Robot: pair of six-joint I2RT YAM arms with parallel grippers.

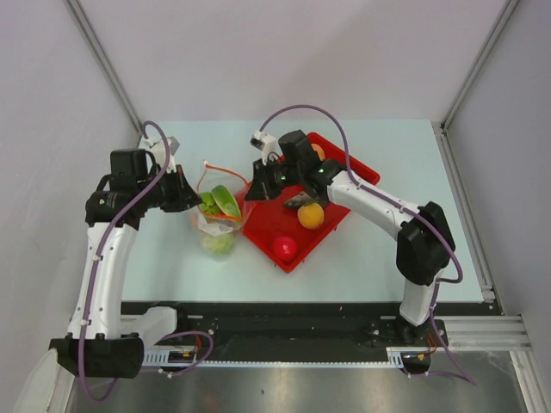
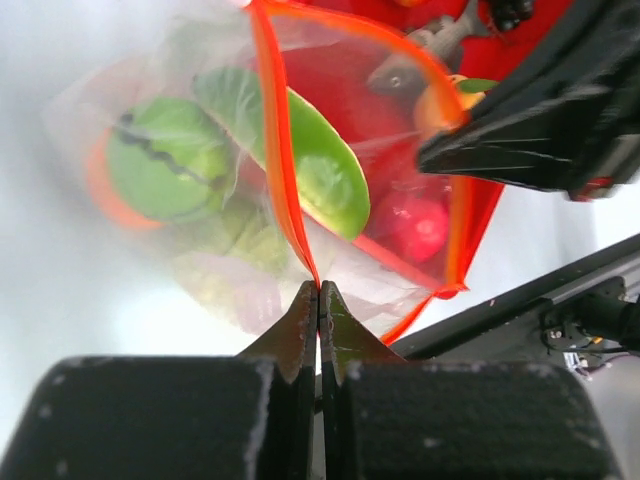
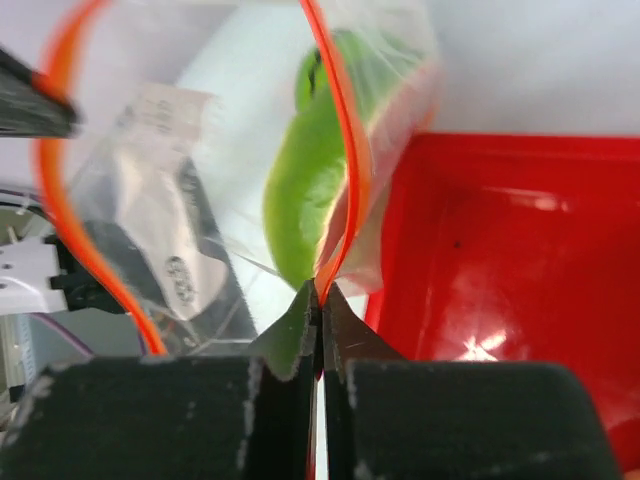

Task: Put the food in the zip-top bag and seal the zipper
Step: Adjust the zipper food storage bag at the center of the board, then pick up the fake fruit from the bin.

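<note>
The clear zip-top bag (image 1: 217, 225) hangs between my two grippers with its mouth open. Its orange-red zipper strip (image 1: 225, 169) forms a loop. My left gripper (image 1: 191, 200) is shut on the strip's left end (image 2: 318, 288). My right gripper (image 1: 250, 191) is shut on the right end (image 3: 320, 288). Inside the bag are a dark-striped green melon (image 2: 163, 170), a green slice (image 2: 322, 168) and more pale green food (image 2: 240, 240). An orange (image 1: 311, 215), a red tomato (image 1: 285, 248) and a grey fish (image 1: 300, 200) lie on the red tray (image 1: 267, 225).
The red tray lies right of the bag, under my right arm, with a second orange (image 1: 318, 152) at its far end. The tray floor (image 3: 500, 260) fills the right wrist view's right half. The table's black front rail (image 1: 284, 310) runs along the near edge.
</note>
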